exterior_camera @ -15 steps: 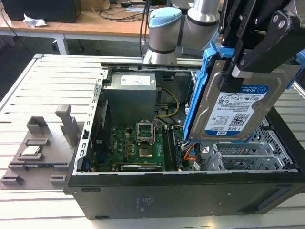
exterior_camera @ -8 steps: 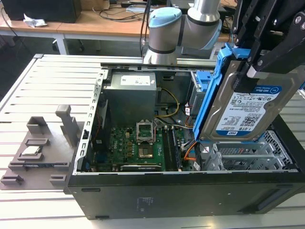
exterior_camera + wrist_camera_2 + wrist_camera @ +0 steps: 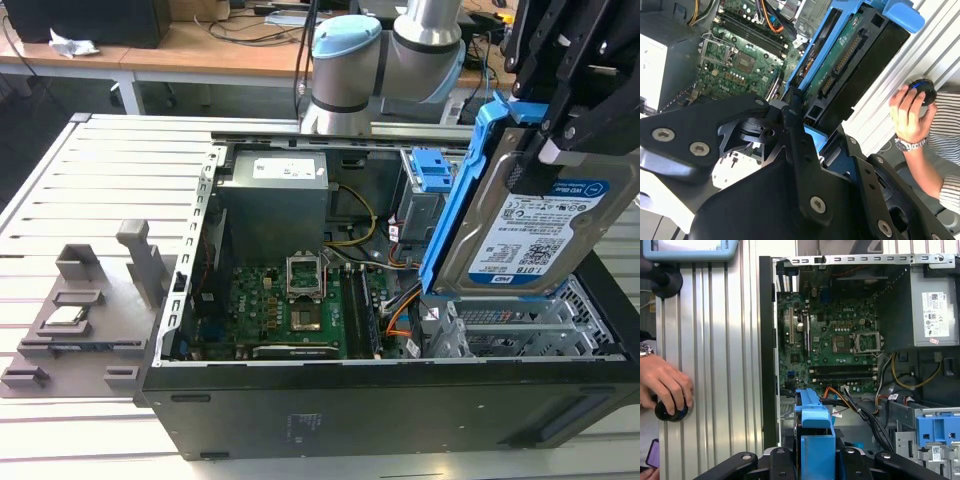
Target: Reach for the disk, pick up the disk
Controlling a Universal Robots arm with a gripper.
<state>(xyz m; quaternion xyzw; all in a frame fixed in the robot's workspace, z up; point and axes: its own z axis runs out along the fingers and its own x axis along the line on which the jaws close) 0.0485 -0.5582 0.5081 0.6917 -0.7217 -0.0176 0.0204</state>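
The disk [image 3: 535,235] is faced in dull silver metal, labelled in paper, and framed in smooth blue plastic.

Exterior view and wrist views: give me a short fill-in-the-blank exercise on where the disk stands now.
1. The gripper is shut on the ____.
2. The hard drive sits in a carrier coloured ____.
3. The drive hangs ____ the open computer case, not seated in it.
4. In the first wrist view a person's hand rests on a black ____.

Missing words: hard drive; blue; above; knob
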